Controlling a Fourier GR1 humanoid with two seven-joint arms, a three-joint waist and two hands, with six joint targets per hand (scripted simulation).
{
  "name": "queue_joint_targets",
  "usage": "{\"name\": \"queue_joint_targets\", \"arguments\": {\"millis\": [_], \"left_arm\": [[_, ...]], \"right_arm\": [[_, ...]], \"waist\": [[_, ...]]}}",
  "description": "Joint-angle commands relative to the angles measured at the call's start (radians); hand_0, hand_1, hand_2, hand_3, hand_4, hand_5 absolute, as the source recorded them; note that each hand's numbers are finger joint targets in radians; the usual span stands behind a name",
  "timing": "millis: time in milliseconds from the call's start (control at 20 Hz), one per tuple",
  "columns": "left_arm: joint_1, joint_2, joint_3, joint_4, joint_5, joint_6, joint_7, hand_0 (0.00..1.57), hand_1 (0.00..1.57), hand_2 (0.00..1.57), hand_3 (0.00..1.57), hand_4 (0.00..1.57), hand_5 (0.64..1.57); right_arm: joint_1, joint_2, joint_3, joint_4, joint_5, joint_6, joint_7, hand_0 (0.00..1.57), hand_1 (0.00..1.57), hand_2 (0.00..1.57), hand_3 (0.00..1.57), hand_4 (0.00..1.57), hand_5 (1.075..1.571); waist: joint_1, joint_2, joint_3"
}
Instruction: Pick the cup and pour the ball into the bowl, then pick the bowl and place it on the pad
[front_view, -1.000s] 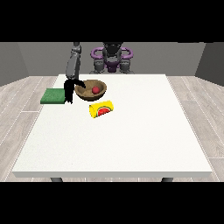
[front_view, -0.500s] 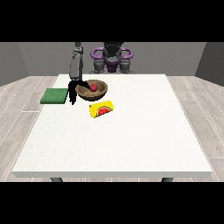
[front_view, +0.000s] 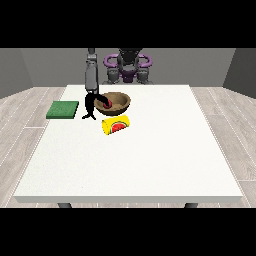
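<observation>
Ball (front_view: 107, 104) already in bowl (front_view: 116, 102), cup (front_view: 115, 124) lying on its side on worktop (front_view: 150, 150); hand at view's left (front_view: 91, 106) at bowl's left rim, finger state unclear, pad (front_view: 63, 109) further left, other hand unseen.

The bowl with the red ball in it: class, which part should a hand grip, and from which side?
Probably the rim of the bowl at the view's left, coming from above: it sits upright and open-topped, and the hand at the view's left is beside that edge, towards the pad.
</observation>
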Motion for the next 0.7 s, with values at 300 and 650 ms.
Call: {"name": "queue_joint_targets", "arguments": {"millis": [300,650], "left_arm": [[0.082,-0.036,0.001,0.092,-0.024,0.005,-0.052,0.0,0.0,0.0,0.0,0.0,1.548],[0.178,0.078,0.066,0.264,-0.042,-0.072,-0.149,0.0,0.0,0.0,0.0,0.0,1.546]], "right_arm": [[0.036,-0.062,0.141,-0.013,0.21,-0.176,0.299,1.57,1.57,1.57,1.57,1.17,1.463],[-0.099,-0.153,0.224,-0.174,0.254,-0.097,0.694,1.57,1.57,1.57,1.57,1.26,1.47]], "waist": [[-0.043,-0.08,0.0283],[-0.149,-0.175,0.0291]]}}
